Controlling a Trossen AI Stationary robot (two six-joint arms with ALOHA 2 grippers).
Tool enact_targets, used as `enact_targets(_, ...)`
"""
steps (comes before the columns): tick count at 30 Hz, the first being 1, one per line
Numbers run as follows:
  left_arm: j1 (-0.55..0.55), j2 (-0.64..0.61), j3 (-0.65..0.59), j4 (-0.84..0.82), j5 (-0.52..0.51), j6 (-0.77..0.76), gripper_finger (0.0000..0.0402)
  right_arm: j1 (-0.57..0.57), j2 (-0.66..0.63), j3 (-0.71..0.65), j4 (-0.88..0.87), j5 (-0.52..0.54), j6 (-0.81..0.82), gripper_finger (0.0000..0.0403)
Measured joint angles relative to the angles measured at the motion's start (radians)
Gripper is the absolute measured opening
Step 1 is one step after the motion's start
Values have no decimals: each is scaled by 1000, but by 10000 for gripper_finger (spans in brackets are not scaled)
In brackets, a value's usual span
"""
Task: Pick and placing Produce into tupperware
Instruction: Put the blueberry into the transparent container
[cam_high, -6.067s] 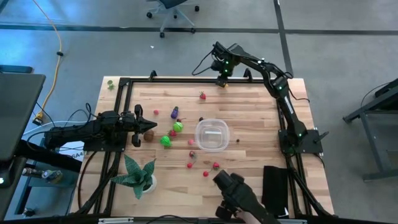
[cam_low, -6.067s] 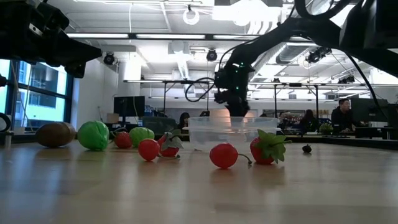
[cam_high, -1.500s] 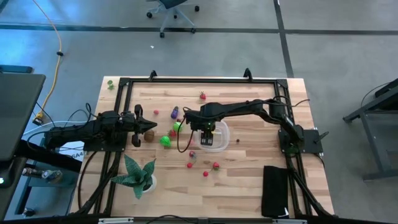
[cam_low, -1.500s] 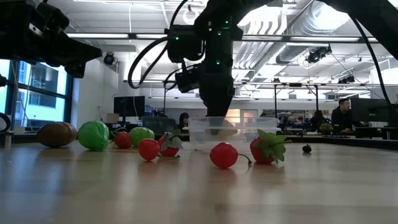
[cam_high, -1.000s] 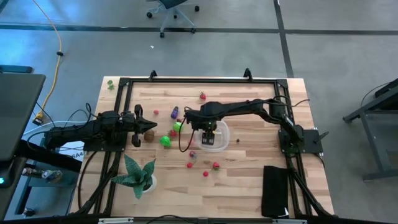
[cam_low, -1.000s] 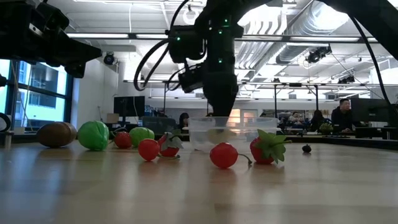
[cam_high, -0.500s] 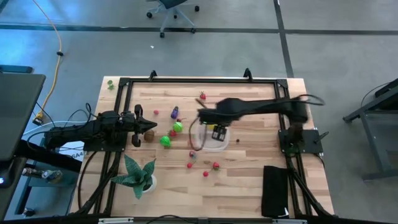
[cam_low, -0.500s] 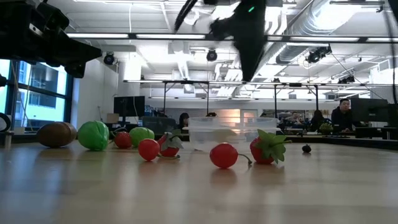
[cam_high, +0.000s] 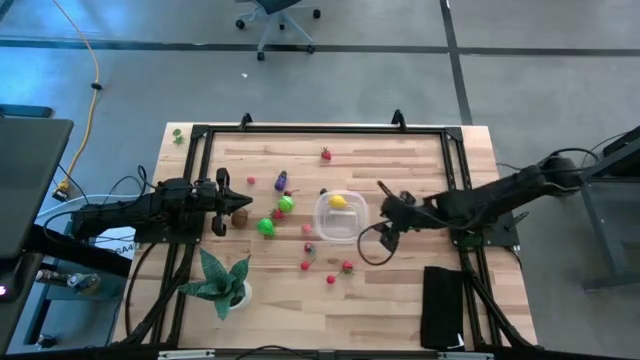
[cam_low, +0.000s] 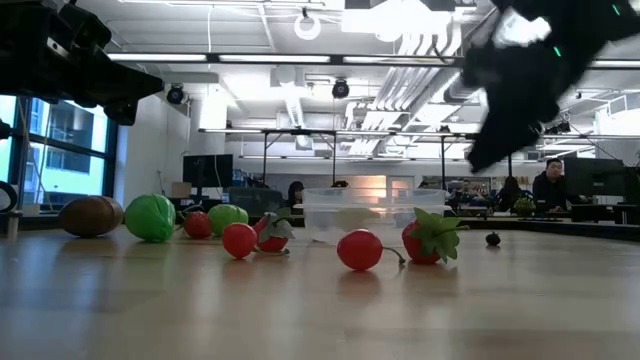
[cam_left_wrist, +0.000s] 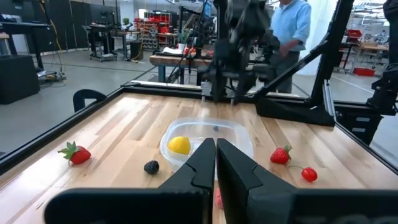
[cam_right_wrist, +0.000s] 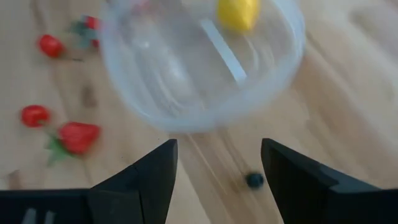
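With a lemon (cam_high: 338, 201) in the tub (cam_high: 341, 217), the right gripper (cam_high: 388, 226), jaws wide and empty, should drop squarely over the blueberry (cam_right_wrist: 254, 180); left gripper (cam_high: 222, 203) waits shut.

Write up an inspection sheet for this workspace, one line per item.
Surface: wooden table, black frame.
Job's things: clear tupperware holds one yellow piece; red, green, purple and brown produce scattered beside it.
Clutter: potted plant, black pad.
Grippers: right claw open, empty, beside the tupperware; left claw shut, at the table's left.
Cables: yellow cord on the floor.
Surroundings: office chair; person in the background.
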Motion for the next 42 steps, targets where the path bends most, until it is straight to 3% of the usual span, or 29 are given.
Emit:
enact_targets(7,0,0,0,0,0,0,5,9,-23,-189,113,32,247,224)
enact_targets(14,0,0,0,0,0,0,5,127,12,-191,148,251,165,224)
enact_targets(22,0,0,0,0,0,0,5,307,176,-191,165,472,268,224)
enact_targets(32,0,0,0,0,0,0,5,333,410,-189,313,531,325,224)
enact_targets(42,0,0,0,0,0,0,5,330,455,-189,379,560,357,224)
